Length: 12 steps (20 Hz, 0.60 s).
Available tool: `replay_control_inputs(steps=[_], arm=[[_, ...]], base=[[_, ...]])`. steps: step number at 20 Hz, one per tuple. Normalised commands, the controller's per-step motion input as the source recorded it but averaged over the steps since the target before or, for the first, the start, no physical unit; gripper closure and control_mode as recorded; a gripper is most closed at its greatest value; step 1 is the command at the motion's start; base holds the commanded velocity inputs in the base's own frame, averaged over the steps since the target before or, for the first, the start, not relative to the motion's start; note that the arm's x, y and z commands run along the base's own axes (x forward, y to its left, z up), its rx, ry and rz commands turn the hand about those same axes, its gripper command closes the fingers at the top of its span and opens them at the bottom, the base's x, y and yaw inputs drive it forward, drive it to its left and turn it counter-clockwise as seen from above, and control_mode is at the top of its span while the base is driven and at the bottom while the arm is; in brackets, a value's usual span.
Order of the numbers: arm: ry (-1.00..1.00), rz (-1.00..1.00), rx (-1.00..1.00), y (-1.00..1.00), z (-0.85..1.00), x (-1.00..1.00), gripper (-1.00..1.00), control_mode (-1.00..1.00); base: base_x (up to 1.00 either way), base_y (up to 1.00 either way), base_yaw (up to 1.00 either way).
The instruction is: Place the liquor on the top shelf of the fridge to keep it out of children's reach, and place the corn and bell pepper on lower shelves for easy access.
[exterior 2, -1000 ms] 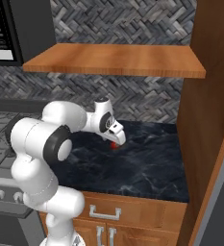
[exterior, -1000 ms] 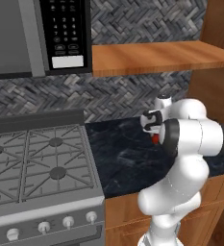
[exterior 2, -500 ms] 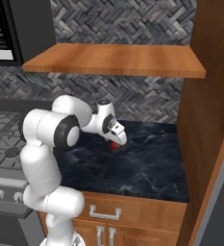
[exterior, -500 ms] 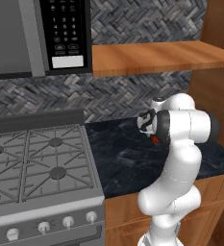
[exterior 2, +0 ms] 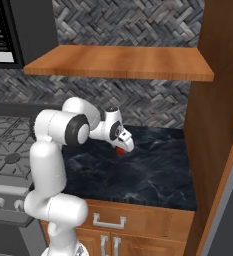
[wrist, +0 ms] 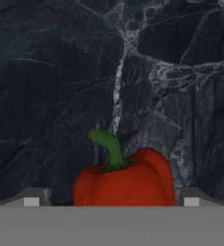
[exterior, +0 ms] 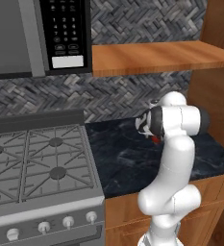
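Observation:
The red bell pepper (wrist: 125,180) with its green stem sits between my two fingertips at the bottom of the hand view, over the dark marble counter (wrist: 60,72). My gripper (wrist: 111,202) is open around it. In the right base view the gripper (exterior 2: 124,146) points down and to the right, and the bell pepper (exterior 2: 119,150) shows as a red spot under the hand, just above the counter (exterior 2: 153,175). In the left base view the bell pepper (exterior: 155,139) peeks out behind my forearm near the gripper (exterior: 149,134). The liquor and corn are out of view; an edge of the fridge shows at the far right.
A gas stove (exterior: 36,163) borders the counter on the left, with a black microwave (exterior: 36,33) above it. A wooden shelf (exterior 2: 118,62) hangs over the counter. A tall wooden cabinet side (exterior 2: 213,100) closes off the right end.
My elbow has swung up and the arm now stands more upright. The hand and the bell pepper have stayed almost in the same spot over the counter.

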Motion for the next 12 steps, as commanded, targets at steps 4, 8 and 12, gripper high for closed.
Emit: replay_control_inputs(steps=[4, 8, 12], arm=[[0.01, 0.0, 0.0, -0.27, -0.28, 0.09, -1.0, -1.0], [0.03, 0.0, 0.0, -0.26, -0.25, 0.0, -1.0, -1.0], [0.03, 0.0, 0.0, -0.13, -0.2, 0.0, -1.0, -1.0]], base=[[0.0, 0.0, 0.0], [0.0, 0.0, 0.0], [0.0, 0.0, 0.0]])
